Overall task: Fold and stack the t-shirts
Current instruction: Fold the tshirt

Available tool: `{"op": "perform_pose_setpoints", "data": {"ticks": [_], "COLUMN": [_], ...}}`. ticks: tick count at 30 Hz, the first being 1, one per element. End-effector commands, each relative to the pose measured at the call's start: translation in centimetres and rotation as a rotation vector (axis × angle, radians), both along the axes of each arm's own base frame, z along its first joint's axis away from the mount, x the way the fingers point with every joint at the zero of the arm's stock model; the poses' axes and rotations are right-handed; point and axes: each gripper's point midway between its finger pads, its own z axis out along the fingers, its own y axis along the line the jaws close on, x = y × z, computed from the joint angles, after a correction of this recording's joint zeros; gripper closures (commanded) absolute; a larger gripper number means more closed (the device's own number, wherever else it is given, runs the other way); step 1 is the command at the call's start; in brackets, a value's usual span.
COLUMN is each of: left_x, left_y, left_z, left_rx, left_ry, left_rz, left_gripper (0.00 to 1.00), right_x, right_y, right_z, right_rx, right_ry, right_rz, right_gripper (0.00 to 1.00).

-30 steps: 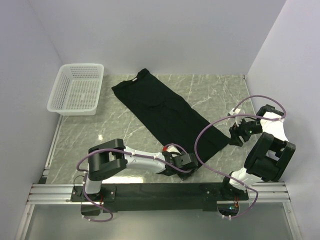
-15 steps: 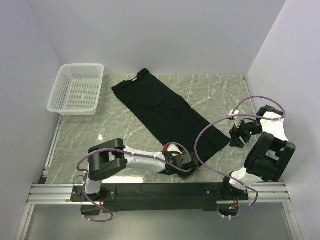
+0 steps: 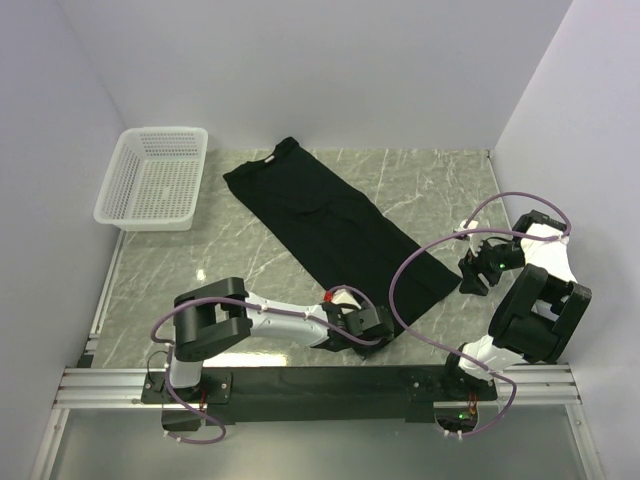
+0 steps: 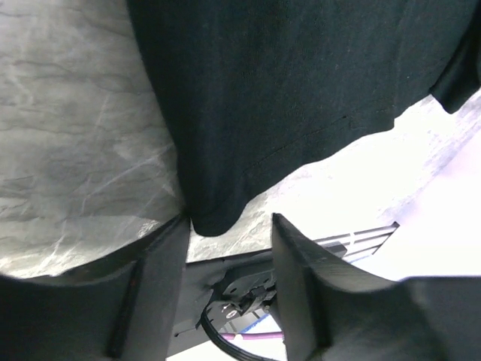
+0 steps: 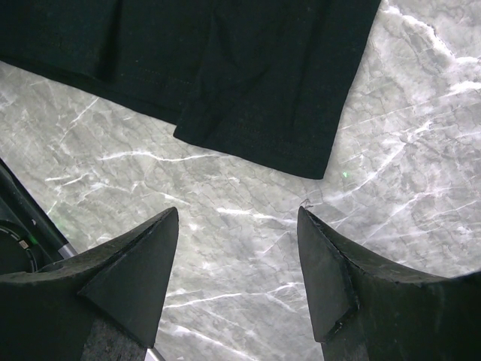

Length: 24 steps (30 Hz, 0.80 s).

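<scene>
Little has moved. At six o'clock the left gripper point(image 4: 225, 235) has only nudged, its jaws apart around the hem corner of the black short-sleeved cloth t-shirt point(image 3: 330, 225), not clamped. At four o'clock the right gripper point(image 5: 237, 218) hangs open over the grey marble table point(image 5: 248, 286), just short of the other corner. The shirt lies flat, running diagonally toward eleven o'clock, so I judge the next fold has not started.

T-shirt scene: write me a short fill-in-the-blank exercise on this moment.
The t-shirt is ____ in colour.
In the top view the white basket stands to the shirt's ____.
The left pincer has a hem ____ of the shirt between its open fingers.
The right pincer stands ____, holding nothing.
Missing: black; left; corner; open.
</scene>
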Motion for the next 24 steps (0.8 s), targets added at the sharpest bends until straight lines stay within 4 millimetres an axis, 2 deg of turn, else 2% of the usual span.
{"op": "perform_pose_setpoints", "data": {"ticks": [1,4,8,9,11,14,18,20,24], "left_x": [-0.5,-0.1,-0.1,-0.1,0.0,0.3,0.6,0.9,1.2], "left_y": [6.5,6.9,7.0,7.1,7.0,6.5,5.6,5.6,5.2], "left_z": [-6.8,-7.1,-7.4,-7.4,-7.3,-6.6,-4.9,-4.3,-2.3], "left_rx": [0.322,0.333,0.347,0.353,0.354,0.338,0.286,0.279,0.226], "left_ry": [0.023,0.025,0.026,0.025,0.017,-0.009,-0.05,-0.07,-0.111], "left_rz": [-0.003,0.011,0.009,0.004,-0.003,-0.022,-0.042,-0.043,-0.037], "left_gripper": [0.47,0.57,0.76,0.91,0.99,0.99,1.0,1.0,1.0], "right_x": [0.0,0.0,-0.3,-0.5,-1.5,-2.7,-3.4,-3.0,-1.2], "right_y": [0.0,0.0,-0.1,-0.2,0.0,0.1,-0.2,-0.1,0.2], "right_z": [0.6,0.7,0.6,0.5,0.1,-1.0,-2.3,-2.3,-1.4], "right_rx": [0.006,0.005,-0.01,-0.013,-0.03,-0.069,-0.139,-0.14,-0.113], "right_ry": [-0.015,-0.016,-0.013,-0.012,-0.007,-0.049,-0.133,-0.182,-0.252], "right_rz": [0.008,0.01,0.025,0.037,0.104,0.258,0.496,0.607,0.669], "right_gripper": [0.29,0.29,0.29,0.29,0.29,0.29,0.28,0.26,0.25]}}
